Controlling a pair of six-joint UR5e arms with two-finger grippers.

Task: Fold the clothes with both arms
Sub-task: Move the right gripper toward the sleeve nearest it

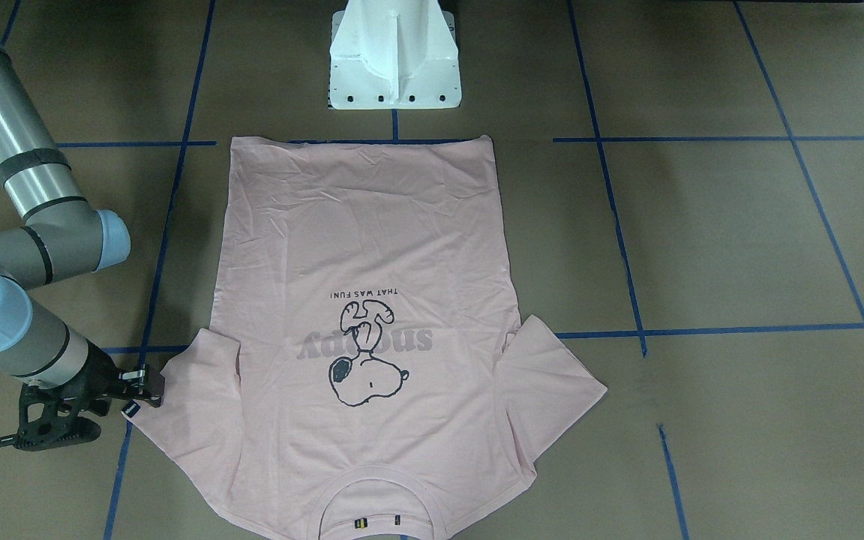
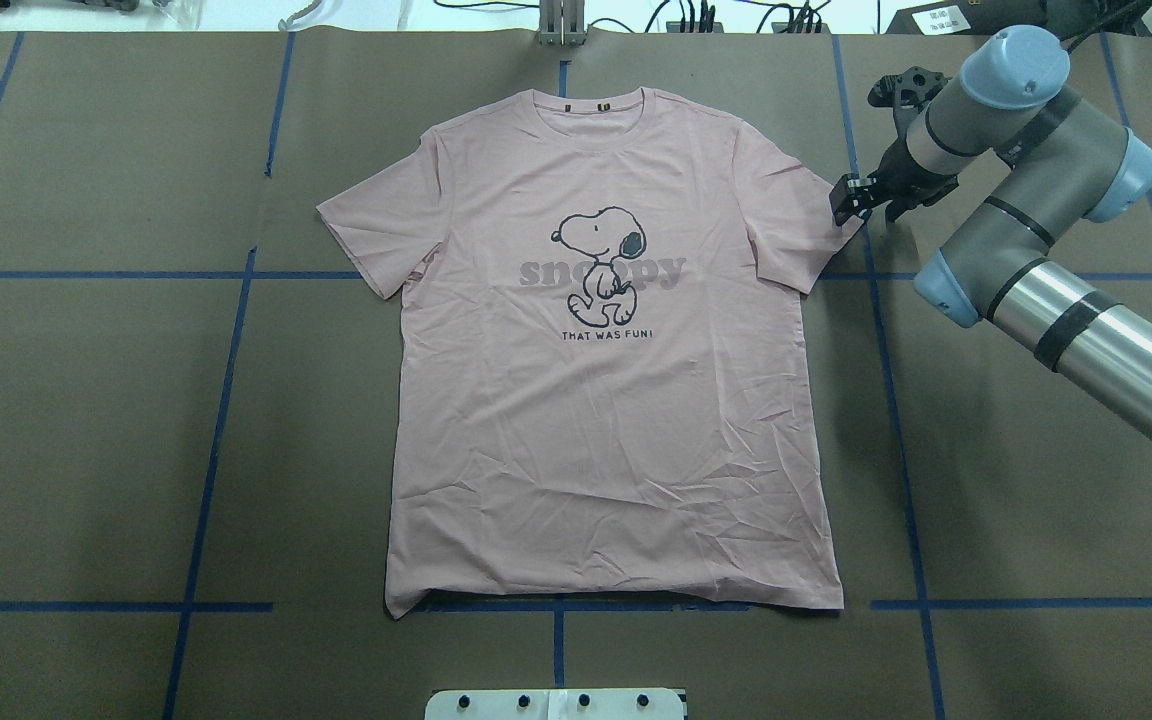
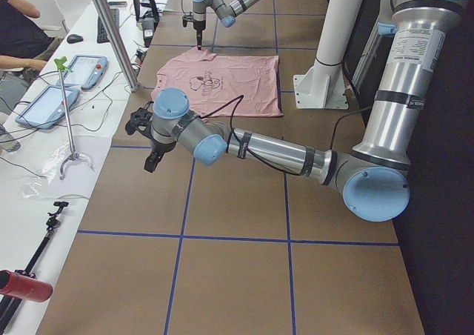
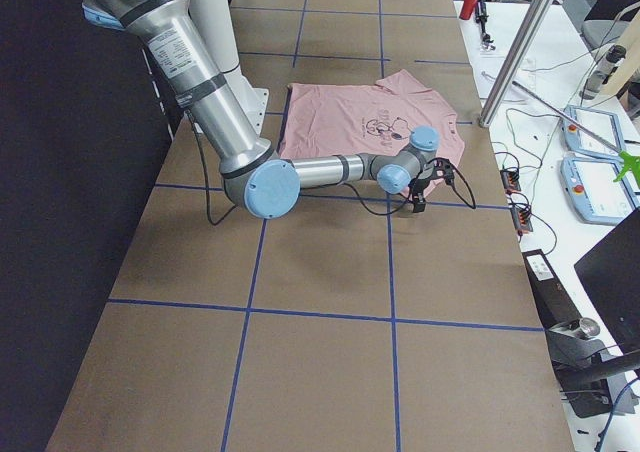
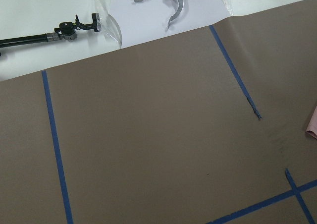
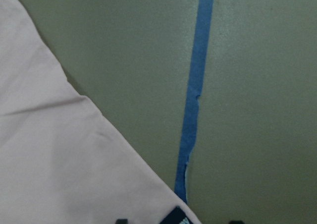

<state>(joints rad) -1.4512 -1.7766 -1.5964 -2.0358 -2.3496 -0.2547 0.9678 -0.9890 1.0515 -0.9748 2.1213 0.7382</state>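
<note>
Close to the robot's white base (image 2: 556,703), the bottom edge of the pink T-shirt (image 2: 606,450) lies along a blue tape line (image 2: 96,606) on the brown surface (image 2: 86,420). The shirt is spread out flat with its front up and both short sleeves out to the sides. It has some small wrinkles.

Farther up, on the chest, is the dog drawing (image 2: 598,255). The grey word "snoopy" runs behind the dog, and small dark words sit under it.

Farther still, the right arm (image 2: 1036,240) reaches in from the robot's right side. Here the right tool (image 2: 848,200) is down at the tip of the sleeve on that side, by the small black tag (image 1: 130,409). This tool is open. Its two fingertips (image 6: 121,221) stand apart, with the sleeve corner and the tag between them.

The collar (image 2: 591,100) lies at the far end of the shirt.

On the robot's left side, the left arm (image 3: 274,151) holds the left tool (image 3: 150,159) above bare brown surface, well apart from the shirt. I cannot tell if that tool is open or closed.
</note>
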